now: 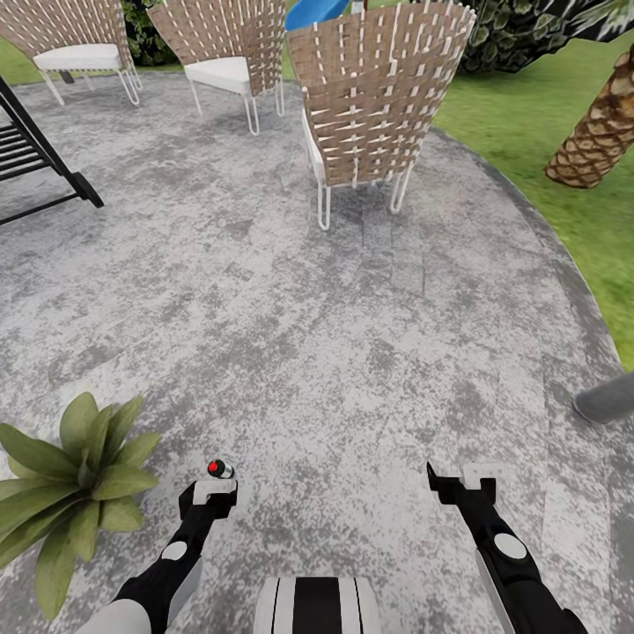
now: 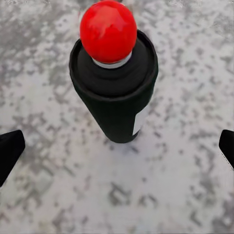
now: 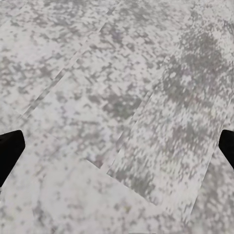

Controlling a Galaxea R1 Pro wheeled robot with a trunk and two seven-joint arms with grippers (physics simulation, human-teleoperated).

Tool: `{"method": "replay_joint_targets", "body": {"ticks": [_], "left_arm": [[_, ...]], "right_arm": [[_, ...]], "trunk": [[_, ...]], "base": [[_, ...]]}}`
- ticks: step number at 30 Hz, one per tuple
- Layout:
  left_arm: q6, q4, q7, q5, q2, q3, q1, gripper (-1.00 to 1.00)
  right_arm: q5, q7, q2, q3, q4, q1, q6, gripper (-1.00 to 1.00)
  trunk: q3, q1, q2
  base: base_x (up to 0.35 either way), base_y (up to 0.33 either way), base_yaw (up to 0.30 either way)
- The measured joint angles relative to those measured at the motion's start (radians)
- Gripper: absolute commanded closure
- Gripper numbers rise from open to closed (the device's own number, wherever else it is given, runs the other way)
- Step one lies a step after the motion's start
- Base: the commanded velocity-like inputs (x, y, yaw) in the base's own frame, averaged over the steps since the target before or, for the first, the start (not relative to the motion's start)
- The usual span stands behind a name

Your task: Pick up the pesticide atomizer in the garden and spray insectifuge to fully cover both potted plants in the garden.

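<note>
- The pesticide atomizer (image 1: 219, 468) stands on the grey mottled paving (image 1: 335, 352) just ahead of the left gripper (image 1: 208, 490), close to touching it in the head view. Its red tip (image 2: 107, 30) points up, toward the wrist camera.
- In the left wrist view the dark bottle (image 2: 117, 92) looks to stand upright or nearly so, long axis roughly vertical, a pale label patch on its side. It lies ahead along the line of the fingers and between them, not yet within their reach.
- The left gripper's fingers (image 2: 9, 151) are spread wide apart, holding nothing, and show at the two edges of that view.
- The right gripper (image 1: 462, 482) hangs over bare paving, its fingers (image 3: 9, 153) likewise apart and empty. It is well apart from the bottle, so the left arm is plainly the nearer one.
- My judgement: the coming move is a short advance and drop of the left gripper, to close around the bottle's body below the red tip.
- One potted plant (image 1: 75, 493) sits to the left of the left arm, near but clear of the path (its leaves could brush the forearm).
- Woven chairs (image 1: 379, 97), a black slatted bench (image 1: 35, 158) and a palm trunk (image 1: 594, 141) stand well away. Nothing lies between gripper and bottle.
</note>
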State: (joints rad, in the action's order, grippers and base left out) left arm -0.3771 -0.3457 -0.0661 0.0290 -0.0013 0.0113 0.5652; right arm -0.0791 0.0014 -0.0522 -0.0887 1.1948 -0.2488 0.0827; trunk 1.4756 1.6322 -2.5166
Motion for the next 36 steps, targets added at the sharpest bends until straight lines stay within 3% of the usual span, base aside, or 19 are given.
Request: {"method": "replay_joint_targets", "body": {"ticks": [36], "left_arm": [[0.0, 0.0, 0.0, 0.0, 0.0, 0.0, 0.0, -1.0]], "right_arm": [[0.001, 0.0, 0.0, 0.0, 0.0, 0.0, 0.0, -1.0]], "trunk": [[0.0, 0.0, 0.0]], "base": [[0.021, 0.001, 0.0]]}}
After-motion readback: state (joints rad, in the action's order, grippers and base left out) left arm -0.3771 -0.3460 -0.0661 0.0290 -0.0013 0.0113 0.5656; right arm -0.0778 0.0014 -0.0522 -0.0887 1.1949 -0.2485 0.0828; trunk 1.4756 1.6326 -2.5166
